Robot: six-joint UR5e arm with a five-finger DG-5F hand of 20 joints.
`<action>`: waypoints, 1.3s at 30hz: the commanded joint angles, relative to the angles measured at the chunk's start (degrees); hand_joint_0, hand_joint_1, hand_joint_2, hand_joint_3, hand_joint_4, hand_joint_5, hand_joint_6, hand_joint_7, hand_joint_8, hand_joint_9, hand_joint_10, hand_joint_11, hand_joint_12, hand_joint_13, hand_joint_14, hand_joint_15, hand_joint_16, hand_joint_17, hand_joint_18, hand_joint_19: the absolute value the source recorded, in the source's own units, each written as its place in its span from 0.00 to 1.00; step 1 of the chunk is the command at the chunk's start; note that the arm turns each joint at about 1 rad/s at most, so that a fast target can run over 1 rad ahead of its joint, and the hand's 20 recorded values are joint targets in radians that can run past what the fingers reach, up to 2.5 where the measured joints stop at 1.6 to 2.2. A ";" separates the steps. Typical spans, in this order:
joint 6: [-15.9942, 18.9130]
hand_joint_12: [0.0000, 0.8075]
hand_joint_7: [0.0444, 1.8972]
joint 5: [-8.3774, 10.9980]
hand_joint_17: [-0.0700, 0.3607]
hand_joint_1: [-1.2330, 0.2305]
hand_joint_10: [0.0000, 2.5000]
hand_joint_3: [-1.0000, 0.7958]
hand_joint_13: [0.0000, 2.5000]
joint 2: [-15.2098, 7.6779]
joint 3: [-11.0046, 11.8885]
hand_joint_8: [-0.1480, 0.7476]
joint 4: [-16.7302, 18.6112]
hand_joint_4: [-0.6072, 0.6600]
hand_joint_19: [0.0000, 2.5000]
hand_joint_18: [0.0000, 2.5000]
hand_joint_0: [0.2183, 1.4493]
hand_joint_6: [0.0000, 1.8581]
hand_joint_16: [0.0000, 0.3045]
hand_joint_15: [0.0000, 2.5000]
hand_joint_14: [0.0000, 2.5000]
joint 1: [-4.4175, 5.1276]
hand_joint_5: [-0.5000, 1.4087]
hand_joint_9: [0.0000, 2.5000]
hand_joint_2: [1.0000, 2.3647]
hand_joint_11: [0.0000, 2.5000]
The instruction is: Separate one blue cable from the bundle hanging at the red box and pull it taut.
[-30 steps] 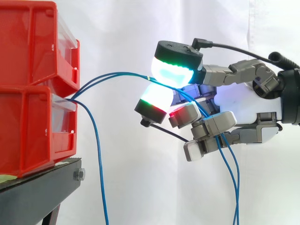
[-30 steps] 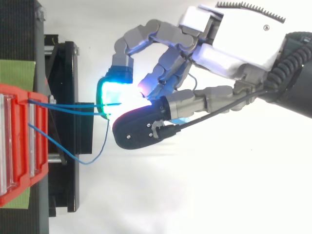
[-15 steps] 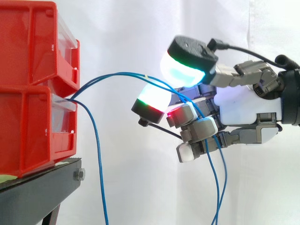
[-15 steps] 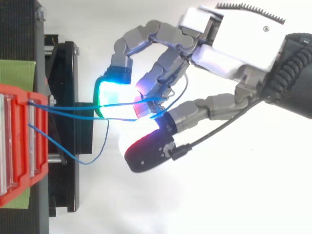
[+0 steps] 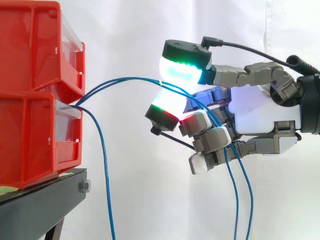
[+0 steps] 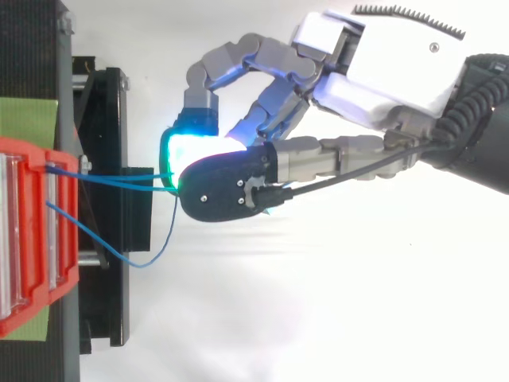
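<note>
Two blue cables (image 5: 125, 79) leave the gap between the stacked red bins (image 5: 30, 50) and arch to the right into my hand (image 5: 260, 110). There the glowing thumb pad (image 5: 181, 67) sits above a finger pad (image 5: 165, 106), and both cables pass between the two pads. Behind the pinch the cables thread past the curled lower fingers and hang down (image 5: 235, 200). A third blue cable (image 5: 106, 180) drops straight from the bins, apart from the hand. From above, the cables (image 6: 119, 179) run from the red bin (image 6: 24, 239) to the hand (image 6: 374, 72).
The bins rest on a black stand (image 5: 40, 205) at the left, with a white curtain behind. The loose third cable loops beside the stand's edge (image 6: 151, 259). Open space lies below and to the right of the hand.
Half a second ago the thumb was lifted off and swung aside; it has now come back down over the two cables. The hanging ends have swung slightly.
</note>
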 commanded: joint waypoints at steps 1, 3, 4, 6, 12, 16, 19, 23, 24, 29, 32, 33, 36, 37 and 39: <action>0.01 0.43 0.59 0.00 0.42 0.34 0.01 0.43 0.47 0.04 -0.01 0.53 -0.01 0.55 0.30 0.34 0.32 0.50 0.16 0.47 0.01 -0.04 0.17 0.47 0.01 0.48; -0.08 0.43 0.58 0.00 0.42 0.34 0.01 0.44 0.47 -0.04 -0.01 0.52 -0.01 0.54 0.30 0.34 0.33 0.50 0.16 0.46 0.01 0.04 0.17 0.46 0.01 0.48; -0.08 0.43 0.57 0.00 0.42 0.33 0.01 0.43 0.47 -0.04 -0.01 0.53 -0.01 0.54 0.30 0.34 0.33 0.51 0.16 0.46 0.01 0.04 0.17 0.46 0.01 0.48; -0.08 0.43 0.59 0.00 0.42 0.33 0.01 0.45 0.47 -0.04 -0.01 0.53 -0.01 0.53 0.29 0.34 0.33 0.51 0.16 0.46 0.01 -0.04 0.17 0.46 0.01 0.48; 0.01 0.44 0.56 0.00 0.42 0.35 0.01 0.46 0.47 0.04 -0.01 0.53 -0.01 0.52 0.30 0.34 0.33 0.52 0.16 0.46 0.01 -0.04 0.17 0.47 0.01 0.48; 0.01 0.43 0.54 0.00 0.42 0.39 0.01 0.37 0.47 0.04 -0.01 0.53 -0.10 0.57 0.30 0.34 0.31 0.51 0.16 0.46 0.01 0.04 0.17 0.47 0.01 0.48; 0.09 0.43 0.54 0.00 0.43 0.44 0.01 0.30 0.47 -0.04 -0.01 0.53 -0.18 0.57 0.30 0.34 0.29 0.51 0.17 0.46 0.01 0.04 0.17 0.47 0.00 0.48; 0.09 0.44 0.53 0.00 0.43 0.44 0.01 0.28 0.47 0.04 -0.01 0.54 -0.27 0.58 0.30 0.34 0.29 0.51 0.17 0.46 0.01 -0.04 0.17 0.47 0.00 0.48; 0.09 0.44 0.53 0.00 0.43 0.44 0.01 0.28 0.47 -0.04 -0.01 0.53 -0.27 0.58 0.30 0.34 0.29 0.51 0.17 0.46 0.01 0.04 0.17 0.47 0.00 0.48; 0.09 0.43 0.55 0.00 0.42 0.37 0.01 0.39 0.47 -0.04 -0.01 0.54 -0.27 0.56 0.30 0.34 0.33 0.51 0.16 0.46 0.01 -0.04 0.17 0.47 0.01 0.48; 0.09 0.44 0.57 0.00 0.42 0.35 0.01 0.45 0.47 -0.04 -0.01 0.54 -0.27 0.53 0.29 0.34 0.33 0.52 0.16 0.46 0.01 0.04 0.18 0.48 0.02 0.49; 0.09 0.44 0.58 0.00 0.42 0.34 0.01 0.46 0.47 0.04 -0.01 0.54 -0.45 0.53 0.30 0.34 0.33 0.51 0.16 0.46 0.01 0.04 0.18 0.48 0.02 0.49; 0.27 0.44 0.60 0.00 0.42 0.34 0.01 0.49 0.47 0.04 -0.01 0.54 -0.89 0.50 0.29 0.34 0.34 0.52 0.16 0.46 0.01 0.04 0.18 0.49 0.02 0.49; 0.27 0.44 0.61 0.00 0.42 0.33 0.01 0.50 0.47 0.04 -0.01 0.54 -0.97 0.49 0.29 0.34 0.34 0.52 0.16 0.46 0.01 0.04 0.18 0.49 0.02 0.49; 0.71 0.43 0.61 0.00 0.42 0.33 0.01 0.50 0.47 0.04 -0.01 0.54 -1.41 0.48 0.29 0.34 0.35 0.52 0.16 0.46 0.01 -0.04 0.18 0.48 0.02 0.49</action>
